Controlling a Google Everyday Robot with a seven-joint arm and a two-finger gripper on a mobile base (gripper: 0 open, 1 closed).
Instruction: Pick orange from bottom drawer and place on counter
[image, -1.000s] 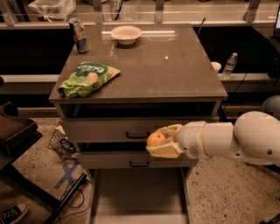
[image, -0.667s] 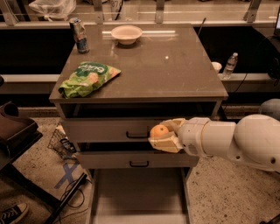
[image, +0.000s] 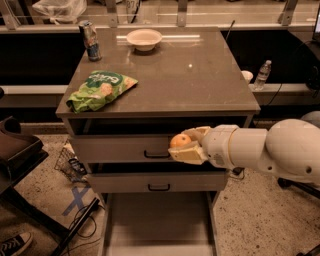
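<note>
My gripper (image: 187, 145) is shut on the small round orange (image: 180, 140). It holds the fruit in front of the top drawer's face, just below the counter's front edge and right of that drawer's black handle. The white arm reaches in from the right. The counter (image: 195, 85) is the glossy brown-grey top of the grey cabinet. The bottom drawer (image: 155, 220) is pulled out at the bottom of the view and its pale floor shows bare.
On the counter lie a green snack bag (image: 100, 90) at front left, a can (image: 90, 41) at back left and a white bowl (image: 144, 39) at the back. A water bottle (image: 263, 74) stands on a ledge to the right. Cables and a basket lie on the floor at left.
My gripper has risen with the orange, from the level of the middle drawer's top to the face of the top drawer, and shifted slightly left.
</note>
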